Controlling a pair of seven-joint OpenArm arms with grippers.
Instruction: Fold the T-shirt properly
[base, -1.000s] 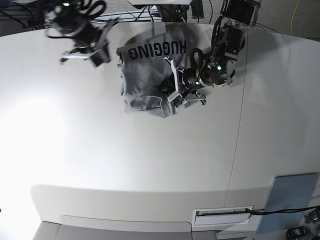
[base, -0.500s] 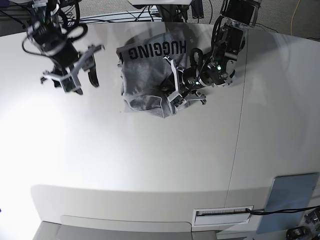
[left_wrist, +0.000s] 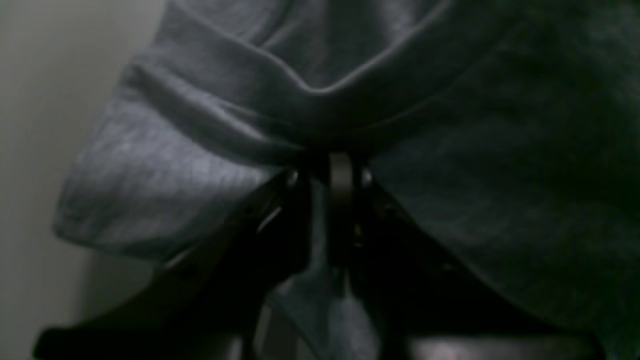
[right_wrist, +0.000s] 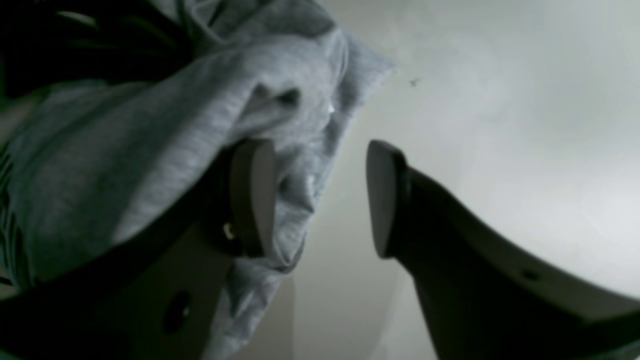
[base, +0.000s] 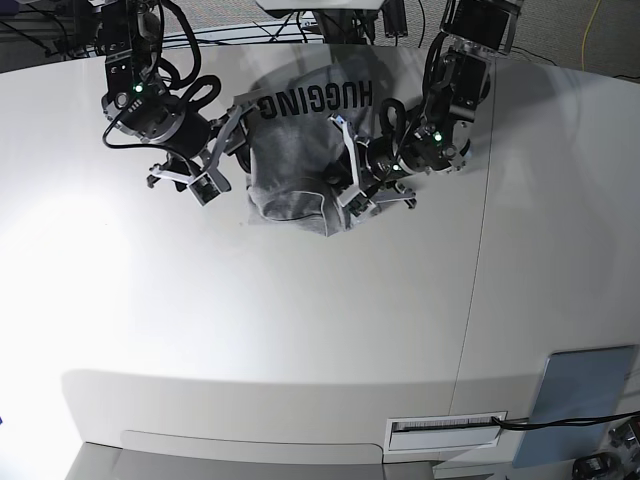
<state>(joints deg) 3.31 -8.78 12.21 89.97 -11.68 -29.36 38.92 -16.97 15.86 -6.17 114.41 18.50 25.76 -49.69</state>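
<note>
The heather-grey cotton T-shirt (base: 300, 150) lies bunched, nowhere near folded. My left gripper (left_wrist: 330, 175) pinches its edge; my right gripper (right_wrist: 320, 197) gapes beside it, holding nothing.

A wide white table (base: 250, 330) fills most of the base view, with a thin seam (base: 472, 300) running near to far on its right side. At the near right corner lies a pale blue-grey panel (base: 575, 400), and just left of it a white label with a black strip (base: 445, 428). Dark cables (base: 270, 30) trail over grey floor beyond the far edge.
</note>
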